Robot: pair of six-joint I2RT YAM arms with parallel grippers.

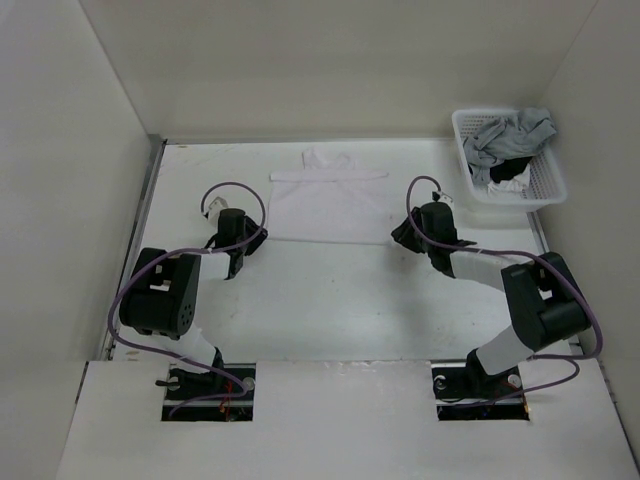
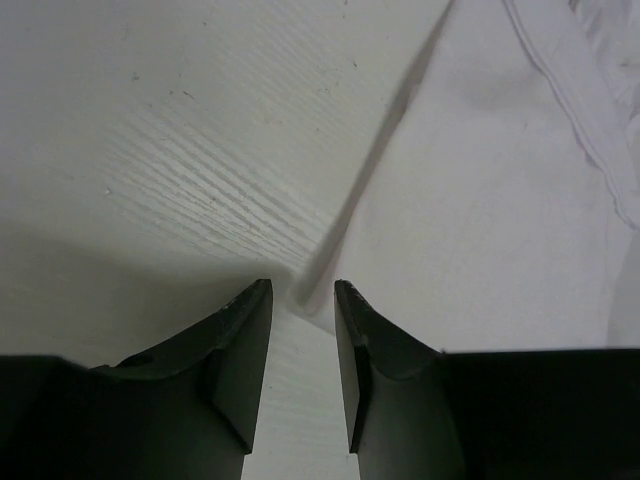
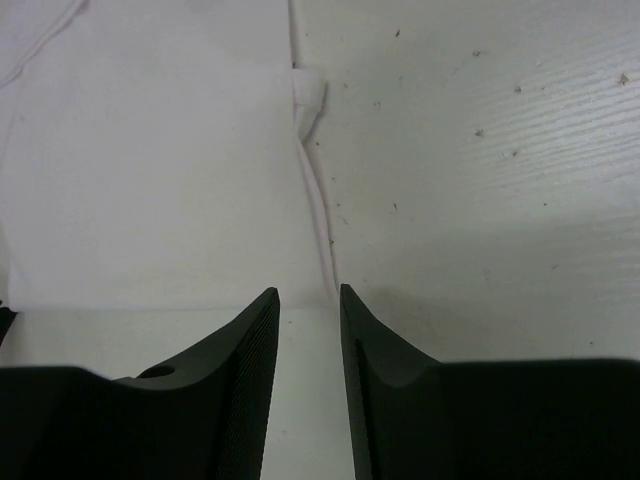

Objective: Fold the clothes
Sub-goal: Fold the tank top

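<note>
A: Left claw (image 2: 303, 300)?
B: Jaws parted, nothing between them. The tips sit just short of the near-left corner of the garment (image 1: 325, 205).
A: Right claw (image 3: 309, 300)?
B: Also parted and empty, at the near-right edge. One claw per corner probably lets the hem lift evenly.
A: Garment?
B: White, flat on the tabletop (image 1: 330, 300), straps toward the back wall, well apart from the basket (image 1: 552, 178).
A: Labels, writing?
B: None legible.
</note>
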